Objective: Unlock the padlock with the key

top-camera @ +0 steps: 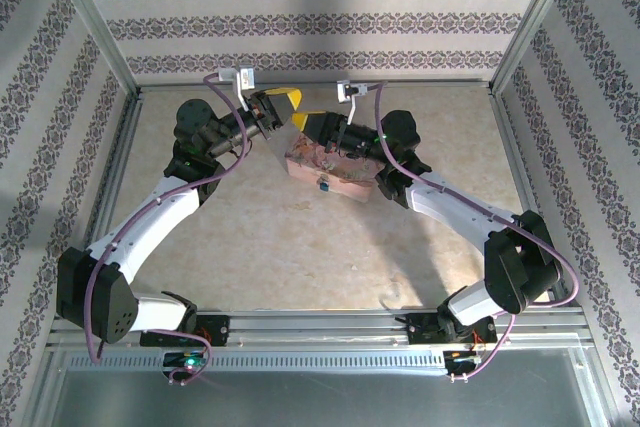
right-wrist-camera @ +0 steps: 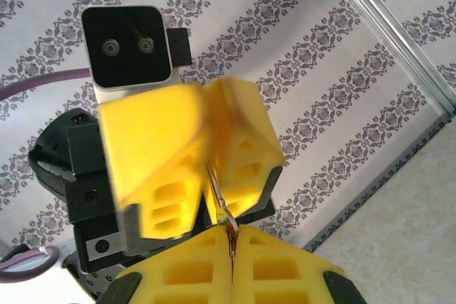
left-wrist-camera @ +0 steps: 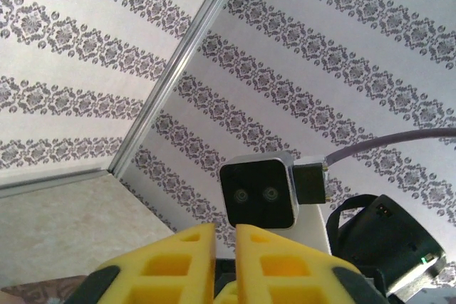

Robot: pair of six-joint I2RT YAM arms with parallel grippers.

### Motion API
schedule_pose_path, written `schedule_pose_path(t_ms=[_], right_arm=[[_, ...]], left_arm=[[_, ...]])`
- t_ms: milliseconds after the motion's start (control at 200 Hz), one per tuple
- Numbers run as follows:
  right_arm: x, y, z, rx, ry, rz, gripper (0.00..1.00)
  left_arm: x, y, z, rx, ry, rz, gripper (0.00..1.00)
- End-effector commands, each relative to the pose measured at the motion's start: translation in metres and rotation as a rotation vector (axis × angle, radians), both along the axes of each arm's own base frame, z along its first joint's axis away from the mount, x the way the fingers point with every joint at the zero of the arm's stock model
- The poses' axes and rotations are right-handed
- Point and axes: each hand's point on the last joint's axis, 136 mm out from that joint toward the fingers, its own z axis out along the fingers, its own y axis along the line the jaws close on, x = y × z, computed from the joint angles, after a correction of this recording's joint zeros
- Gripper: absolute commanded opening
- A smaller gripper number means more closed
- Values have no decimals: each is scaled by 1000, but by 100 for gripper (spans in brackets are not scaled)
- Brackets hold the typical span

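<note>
**Key caught between two claws above the pink box**

On the left, the left arm (top-camera: 150, 222) reaches from its base at the near edge toward the far middle of the worktop (top-camera: 280, 247). Its left claw (top-camera: 283, 100) is lifted off the surface and points right, toward the other claw. In its own wrist view the yellow fingers (left-wrist-camera: 174, 265) stand slightly parted, with a narrow slit between them through which the wallpaper shows.

Between the two claws lies the key (right-wrist-camera: 219, 201), a thin dark sliver held in the air. Its upper end runs into the slit of the left claw. Whether those fingers touch it I cannot tell, as they are blurred in the right wrist view.

The key's lower end is pinched by the right claw (right-wrist-camera: 231, 236), whose yellow fingers are pressed together on it. In the top view the two claws sit tip to tip, just above the far left corner of the pink box (top-camera: 350, 172).

The box rests on the worktop below the right claw. The padlock (top-camera: 323, 185) is a tiny bluish-silver speck on the box's near face, well apart from the key. It is too small to tell whether it is locked.

On the right, the right arm (top-camera: 460, 212) bends back to its base.
</note>
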Motion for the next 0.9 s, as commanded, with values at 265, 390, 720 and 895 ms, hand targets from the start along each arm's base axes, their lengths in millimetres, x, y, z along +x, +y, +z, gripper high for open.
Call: schedule_pose_path(t_ms=[265,390,720,895], right_arm=[[5,-28,-38,-186,-1,-136,0],[14,-49,-67,-287,45,-193,0],[32,-97,-163,-581,219,-283,0],[39,-112,-201,-599,312,-269,0]], left_arm=[[-2,37,9,15,-61,173,49],[3,46,-17,88,-14,229,68],[6,44,-116,296,192,226,88],[1,24,-179,373,331,152,82]])
